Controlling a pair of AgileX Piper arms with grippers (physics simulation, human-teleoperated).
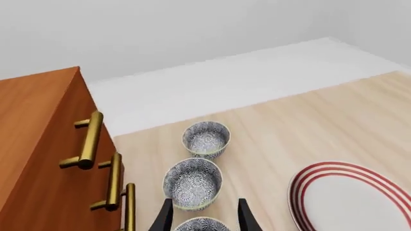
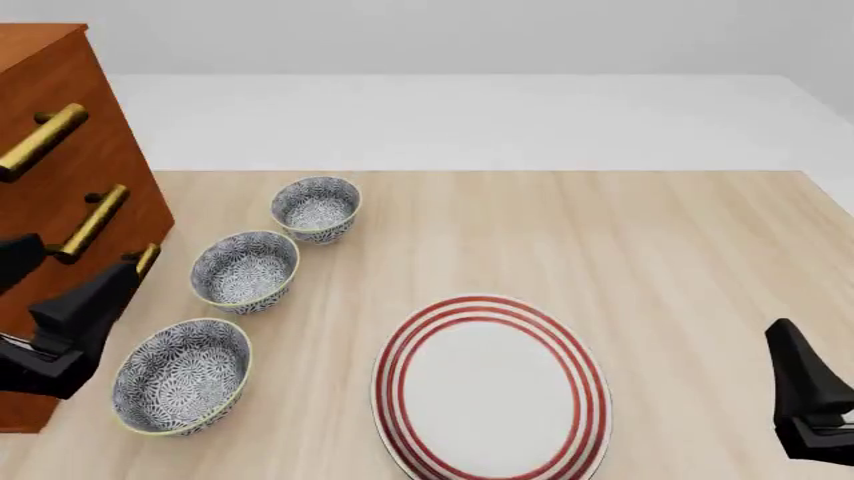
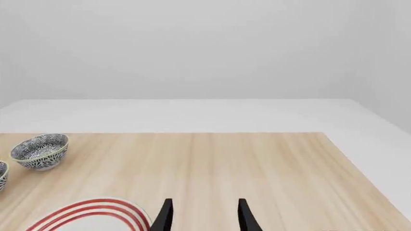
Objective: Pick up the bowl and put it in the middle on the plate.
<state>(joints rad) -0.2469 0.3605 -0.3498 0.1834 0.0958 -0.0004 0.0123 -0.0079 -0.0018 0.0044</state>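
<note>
Three look-alike blue-grey floral bowls stand in a diagonal row on the wooden table: the far one, the middle one and the near one. Which of them is the task's bowl I cannot tell. The white plate with red rings lies to their right, nothing on it. My left gripper is open, hovering with the near bowl showing between its fingers and the middle bowl just ahead. My right gripper is open and holds nothing, near the plate's edge.
An orange-brown cabinet with brass handles stands at the table's left, close beside the left arm and the bowls. The right arm sits at the front right. White floor lies beyond the table's far edge.
</note>
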